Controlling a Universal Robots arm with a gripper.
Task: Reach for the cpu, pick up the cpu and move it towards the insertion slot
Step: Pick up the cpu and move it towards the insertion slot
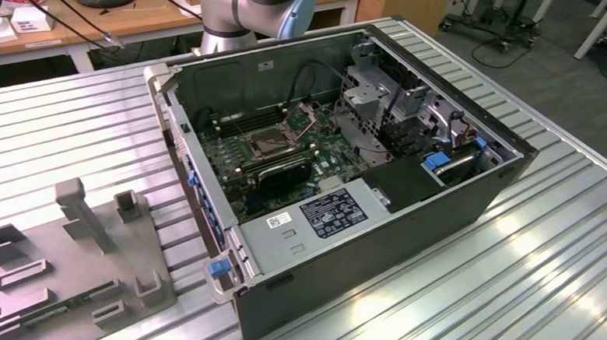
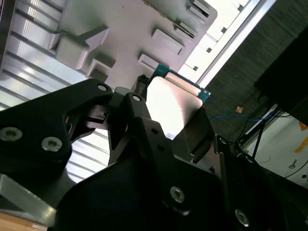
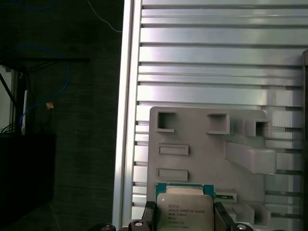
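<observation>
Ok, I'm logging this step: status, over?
Gripper shut on the cpu. Cpu held above the grey fixture tray. Insertion slot in the case uncovered, nothing lying on it.

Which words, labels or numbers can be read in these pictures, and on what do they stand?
cpu: lines of small print on its metal face, too blurred to read.
Black label in the computer case: too small to read.
White sticker beside it: too small to read.
Nothing can be quoted.

Open computer case (image 1: 390, 235), grey holder tray (image 1: 59, 257), ribbed metal table (image 1: 62, 120)
</observation>
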